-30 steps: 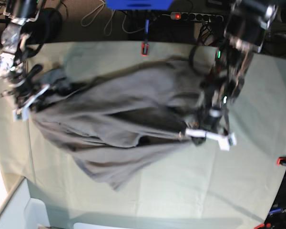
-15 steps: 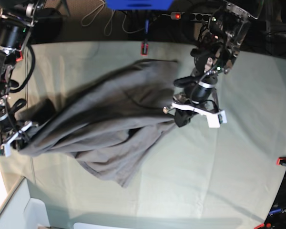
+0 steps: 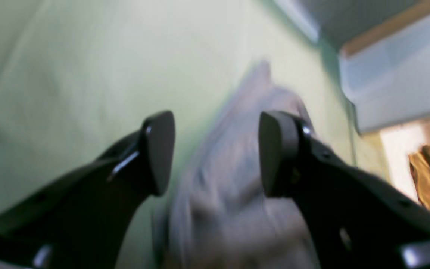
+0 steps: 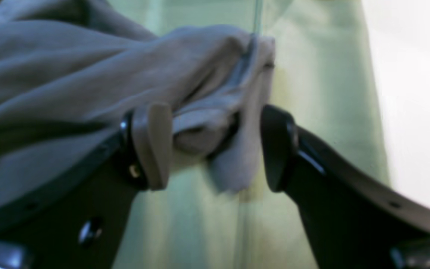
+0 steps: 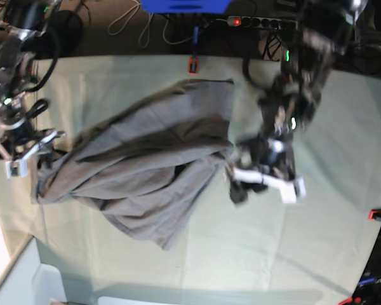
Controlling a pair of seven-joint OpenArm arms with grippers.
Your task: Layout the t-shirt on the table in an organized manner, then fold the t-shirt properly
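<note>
1. Two robot arms work over a wide tabletop (image 5: 317, 241) covered in pale grey-green cloth, seen from above in the base view.
2. Nearest the camera, at the lower left corner beside the tabletop, sits a pale white bin (image 5: 25, 279).
3. A dark grey t-shirt (image 5: 146, 165) lies crumpled on the left half of the tabletop, bunched into long diagonal folds, with one corner pointing toward the near edge.
4. The left tool (image 5: 263, 181), on the right side of the base view, hangs just beside the shirt's right edge. In its wrist view the two dark fingers (image 3: 159, 149) stand apart with blurred grey cloth lying below and beyond the gap; the fingers do not pinch it.
5. The right tool (image 5: 25, 152), on the left side of the base view, is at the shirt's left end. In its wrist view the jaws are spread wide, and a bunched fold of the t-shirt (image 4: 207, 112) sits loosely between them, apart from the dark finger on the right.
6. At the far edge of the tabletop a small red-orange clip (image 5: 192, 65) grips the cloth.
7. Beyond it are a blue object (image 5: 184, 5) and a power strip (image 5: 260, 22) among cables.
</note>
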